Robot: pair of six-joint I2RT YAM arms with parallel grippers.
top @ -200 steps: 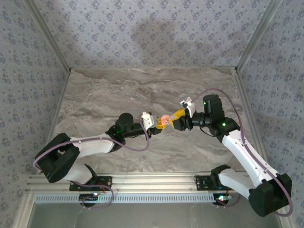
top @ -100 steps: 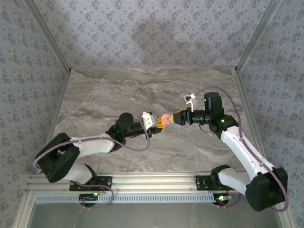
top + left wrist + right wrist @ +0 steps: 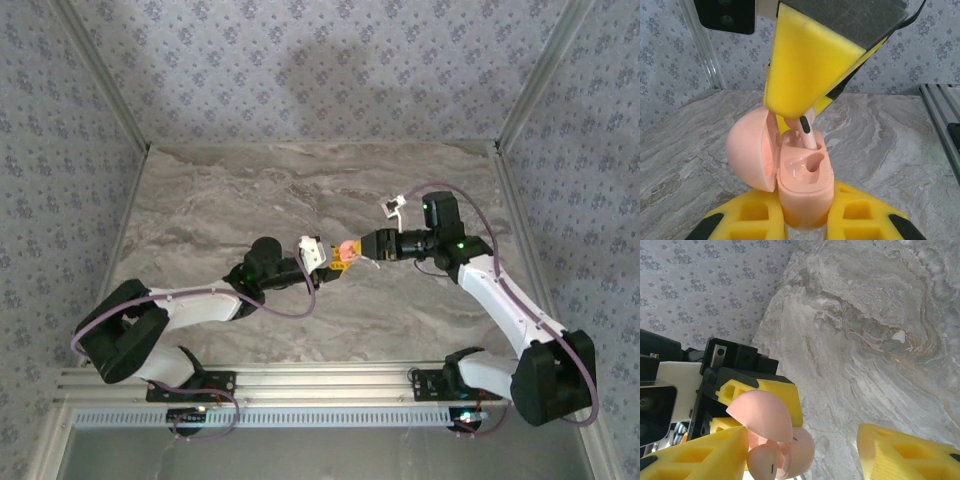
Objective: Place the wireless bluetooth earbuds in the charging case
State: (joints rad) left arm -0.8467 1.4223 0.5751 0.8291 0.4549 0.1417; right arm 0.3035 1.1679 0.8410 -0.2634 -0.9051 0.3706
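The left gripper point(image 3: 801, 222) is clenching the open charging case point(image 3: 805, 185) above the middle of the tabletop point(image 3: 220, 200), steadying it while the right gripper point(image 3: 364, 249), jaws apart, is seemingly seating an earbud point(image 3: 809, 139) in its socket

The charging case point(image 3: 805, 187) is a small salmon-pink clamshell, standing open and lifted off the table. It sits close to the table's centre, a touch toward 2 o'clock, seen from above. Its base is pinched between the yellow fingers of the left gripper point(image 3: 802, 220). The domed lid hangs from the hinge at 9 o'clock of the base, its hollow facing inward. One earbud point(image 3: 809, 137), a pale pink stem with a dark tip, stands tilted in the well at the 12 o'clock side, its top hidden. The nearer well is glossy and empty.
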